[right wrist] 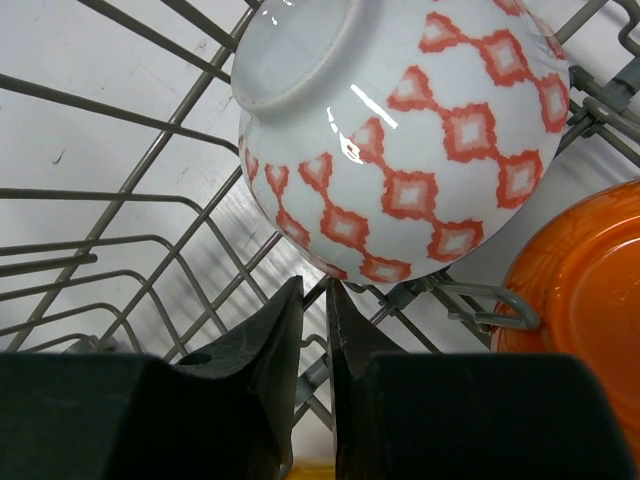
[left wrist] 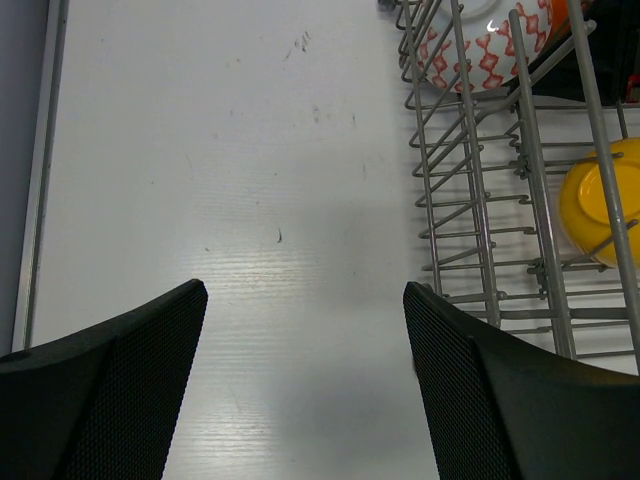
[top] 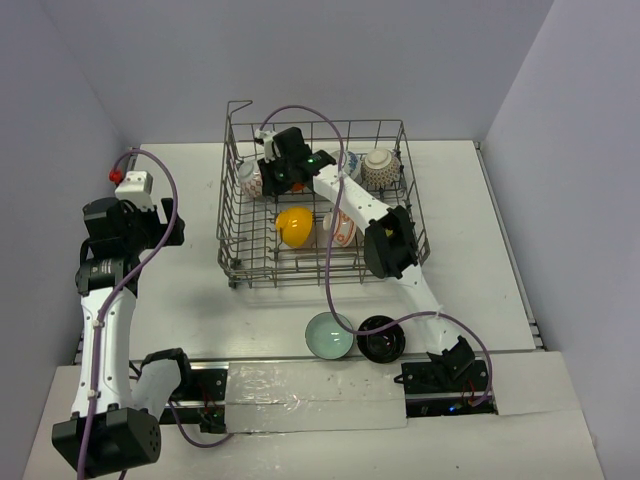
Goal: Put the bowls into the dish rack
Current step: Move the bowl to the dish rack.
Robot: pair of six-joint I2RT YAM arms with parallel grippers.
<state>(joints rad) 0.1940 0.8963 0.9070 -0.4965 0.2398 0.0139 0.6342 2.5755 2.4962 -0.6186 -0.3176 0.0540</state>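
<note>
The grey wire dish rack [top: 236, 215] stands mid-table. Inside it are a red-and-white patterned bowl [top: 250, 181], a yellow bowl [top: 294, 226], a blue-patterned bowl [top: 351, 162] and a white-patterned bowl [top: 381, 167]. My right gripper [top: 272, 176] reaches into the rack's back left. In the right wrist view its fingertips [right wrist: 313, 285] sit just under the tilted red-and-white bowl [right wrist: 420, 130], a narrow slit apart with nothing between them. An orange bowl [right wrist: 580, 290] lies to the right. My left gripper [left wrist: 305, 290] hangs wide open over bare table left of the rack [left wrist: 480, 230].
A pale teal bowl [top: 330, 335] and a glossy black bowl [top: 381, 338] sit on the table in front of the rack, near the arm bases. Another red-patterned bowl [top: 341, 228] stands in the rack beside the yellow one. Grey walls close in left and right.
</note>
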